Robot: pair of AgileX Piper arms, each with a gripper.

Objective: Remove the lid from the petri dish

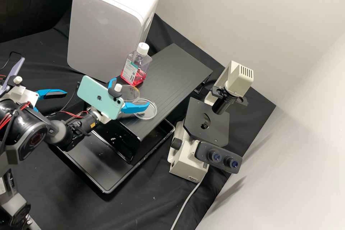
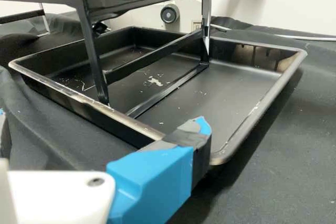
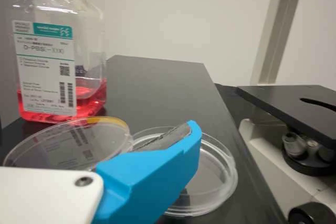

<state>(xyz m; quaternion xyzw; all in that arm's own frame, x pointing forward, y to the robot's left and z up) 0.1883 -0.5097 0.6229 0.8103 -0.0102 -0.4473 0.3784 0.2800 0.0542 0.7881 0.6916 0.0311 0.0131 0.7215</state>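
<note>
**Pink Against Black**

Transparent round plastic petri dish (image 1: 146, 110) and transparent round lid (image 1: 128, 92) on a ribbed matte-black platform (image 1: 176, 72). At their 12 o'clock, clear plastic bottle (image 1: 136, 65): pink-red liquid, white cap, teal-banded white label. At 4 o'clock, cream microscope (image 1: 187, 158), black stage.

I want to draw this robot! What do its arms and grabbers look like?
The arms are dark grey with chunky round joints. The left gripper and right gripper are white, with bright blue fingers tipped by dark grey pads. The right wrist carries a mint-green phone and a white knob, with red and black wires along its arm.
</note>
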